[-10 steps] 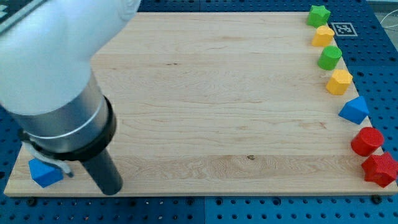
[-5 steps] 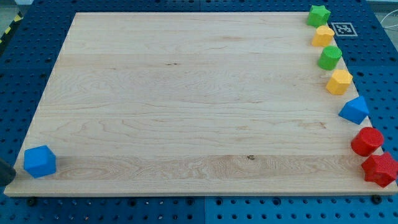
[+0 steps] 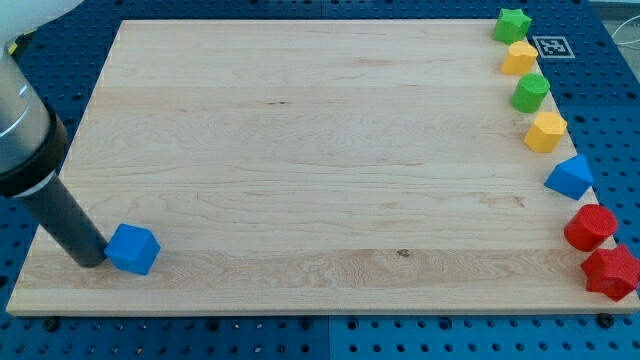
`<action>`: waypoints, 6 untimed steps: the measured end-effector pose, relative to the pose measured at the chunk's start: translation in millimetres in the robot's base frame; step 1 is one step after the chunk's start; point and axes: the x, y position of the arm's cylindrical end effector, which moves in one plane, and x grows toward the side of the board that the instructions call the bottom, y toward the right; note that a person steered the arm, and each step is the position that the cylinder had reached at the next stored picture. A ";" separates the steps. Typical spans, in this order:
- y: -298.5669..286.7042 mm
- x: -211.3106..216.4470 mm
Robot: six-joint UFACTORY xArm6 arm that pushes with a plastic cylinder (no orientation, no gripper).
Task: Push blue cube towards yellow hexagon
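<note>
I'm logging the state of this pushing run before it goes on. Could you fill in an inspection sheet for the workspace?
Surface: pale wooden board, lying on a blue perforated base.
Job's things: blue cube near the view's bottom left; two yellow blocks, upper and lower, at the view's right edge, shapes unclear.
Clutter: green star-like block, green block, blue wedge-like block, two red blocks, all along the right edge.
Grippers: none; my tip sits against the cube's left side.
Cables: a thin white one at the top right corner, beyond the base.
Surroundings: printed marker tag.
</note>
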 end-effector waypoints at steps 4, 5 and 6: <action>97.9 -28.6; 140.5 -39.5; 170.0 -64.0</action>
